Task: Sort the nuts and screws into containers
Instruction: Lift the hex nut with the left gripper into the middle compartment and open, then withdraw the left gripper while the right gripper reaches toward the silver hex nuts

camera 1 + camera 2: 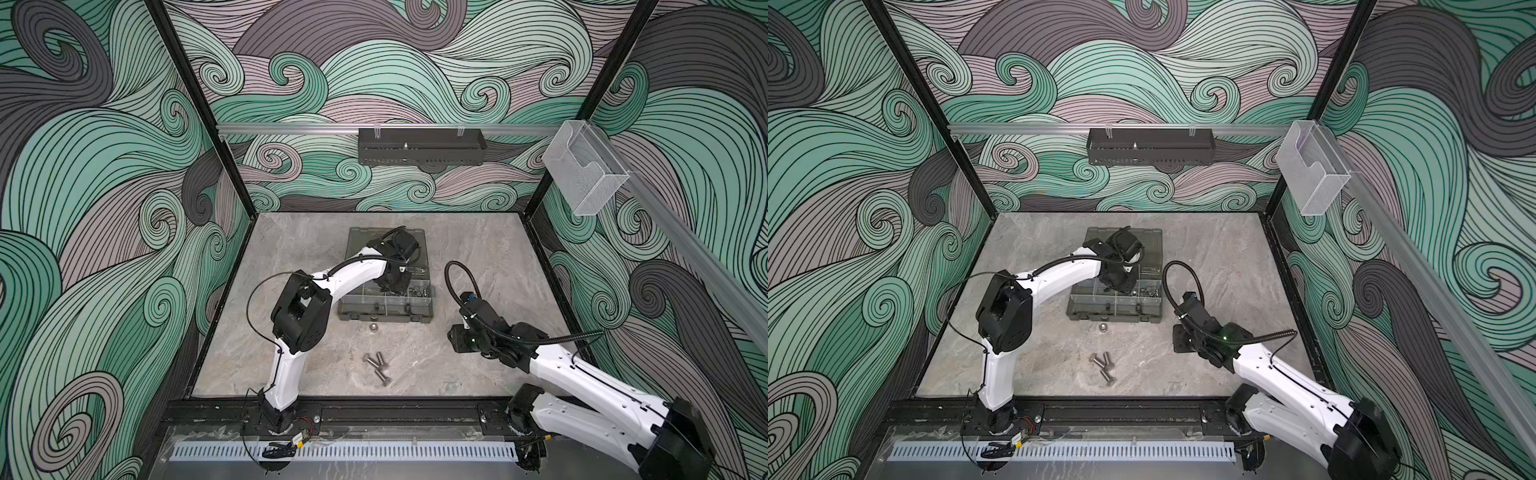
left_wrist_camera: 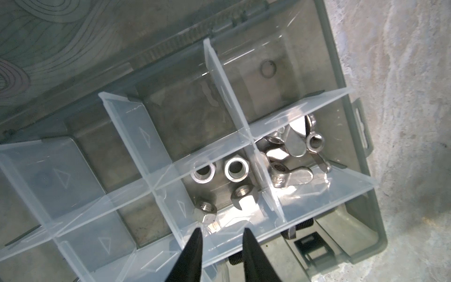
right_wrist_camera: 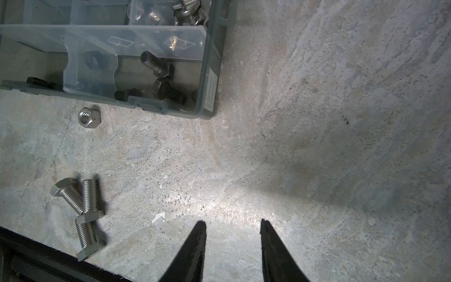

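In both top views three steel screws (image 1: 376, 365) lie at lower centre, and one nut (image 1: 373, 327) lies just below the case (image 1: 357, 313).

Left wrist view: the left gripper (image 2: 222, 229), bottom centre, is open and empty over a compartment (image 2: 217, 193) that holds nuts (image 2: 235, 168).

Right wrist view: the right gripper (image 3: 232, 221), at the bottom, is open and empty, and the screws lie at lower left. They look hard, smooth and likely slippery, so I would pinch one across the threaded shaft.

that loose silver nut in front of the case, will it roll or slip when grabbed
The nut lies flat, hole up, so it probably won't roll. Its shiny metal faces may slip under a pinch. Solid metal, likely rigid.
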Action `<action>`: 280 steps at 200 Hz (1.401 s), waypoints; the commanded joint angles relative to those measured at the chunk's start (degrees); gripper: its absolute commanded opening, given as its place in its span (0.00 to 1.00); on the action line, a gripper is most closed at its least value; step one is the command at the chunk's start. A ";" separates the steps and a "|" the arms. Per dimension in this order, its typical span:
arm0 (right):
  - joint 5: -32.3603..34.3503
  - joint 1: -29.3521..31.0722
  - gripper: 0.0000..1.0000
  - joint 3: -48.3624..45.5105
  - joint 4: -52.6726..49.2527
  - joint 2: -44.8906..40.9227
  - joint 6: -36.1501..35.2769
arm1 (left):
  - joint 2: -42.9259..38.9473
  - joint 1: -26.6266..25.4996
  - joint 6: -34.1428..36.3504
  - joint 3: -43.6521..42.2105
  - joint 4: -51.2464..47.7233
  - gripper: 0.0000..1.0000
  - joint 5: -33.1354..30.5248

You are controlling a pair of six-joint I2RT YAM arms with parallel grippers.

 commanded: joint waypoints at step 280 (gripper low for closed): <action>4.66 11.01 0.37 10.09 3.79 18.18 1.58 | -48.57 19.12 7.00 -39.46 7.80 0.36 4.49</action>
